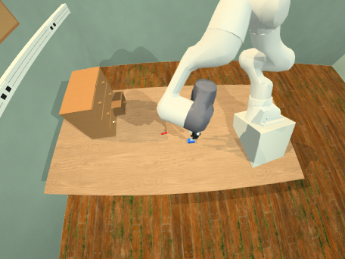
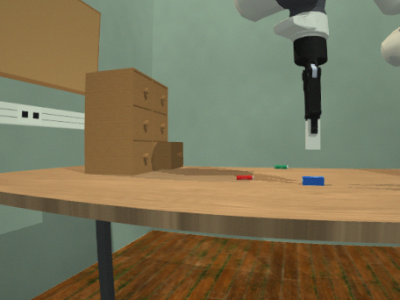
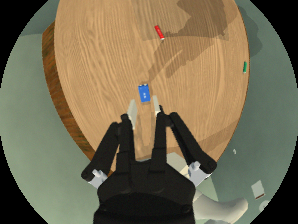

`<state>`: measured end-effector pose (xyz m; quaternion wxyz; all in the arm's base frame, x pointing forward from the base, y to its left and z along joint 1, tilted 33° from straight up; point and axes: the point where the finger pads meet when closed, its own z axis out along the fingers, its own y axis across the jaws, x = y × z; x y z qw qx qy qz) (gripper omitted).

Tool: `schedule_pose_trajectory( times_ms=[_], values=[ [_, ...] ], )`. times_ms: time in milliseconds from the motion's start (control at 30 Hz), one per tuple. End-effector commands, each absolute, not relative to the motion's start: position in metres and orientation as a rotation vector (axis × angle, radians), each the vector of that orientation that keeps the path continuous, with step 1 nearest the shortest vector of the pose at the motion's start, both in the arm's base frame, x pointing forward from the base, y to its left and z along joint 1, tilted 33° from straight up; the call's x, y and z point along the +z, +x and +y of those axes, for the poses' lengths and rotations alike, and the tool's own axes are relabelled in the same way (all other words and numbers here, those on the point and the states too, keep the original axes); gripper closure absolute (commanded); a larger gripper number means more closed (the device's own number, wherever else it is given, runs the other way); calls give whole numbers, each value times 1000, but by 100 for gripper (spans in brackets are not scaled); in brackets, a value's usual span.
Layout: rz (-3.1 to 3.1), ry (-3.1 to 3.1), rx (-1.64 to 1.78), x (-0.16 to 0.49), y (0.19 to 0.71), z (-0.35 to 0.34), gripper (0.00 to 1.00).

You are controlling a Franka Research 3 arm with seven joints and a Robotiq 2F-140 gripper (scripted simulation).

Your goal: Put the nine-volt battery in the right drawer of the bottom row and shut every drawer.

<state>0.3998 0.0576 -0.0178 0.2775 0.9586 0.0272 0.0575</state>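
The blue nine-volt battery [image 1: 191, 141] [image 2: 313, 181] [image 3: 144, 93] lies flat on the table. My gripper [image 1: 192, 138] [image 2: 312, 146] [image 3: 144, 103] is open by a modest gap, empty, and points down above the battery, clear of it. The chest [image 1: 79, 91] [image 2: 109, 125] stands upright at the left of the table, with three rows of two drawers facing the arm. The right drawer of the bottom row [image 1: 119, 107] [image 2: 176, 155] is pulled out. The other drawers look shut. The inside of the open drawer is mostly hidden.
A red cylindrical battery [image 1: 164, 133] [image 2: 245, 177] [image 3: 159, 32] lies between the blue battery and the chest. A green one [image 2: 281, 167] [image 3: 245, 67] lies near the table's back edge, hidden in the top view. The arm's white base [image 1: 262, 140] stands at the right.
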Motion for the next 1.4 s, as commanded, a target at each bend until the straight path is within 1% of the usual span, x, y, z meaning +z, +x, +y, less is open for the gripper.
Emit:
schedule_pose_trajectory(
  times_ms=[0, 400, 1367],
  values=[
    [65, 2574, 155, -19, 399, 58, 67],
    [65, 2574, 156, -21, 399, 56, 67],
    [65, 2574, 156, -63, 406, 31, 67]
  ],
)
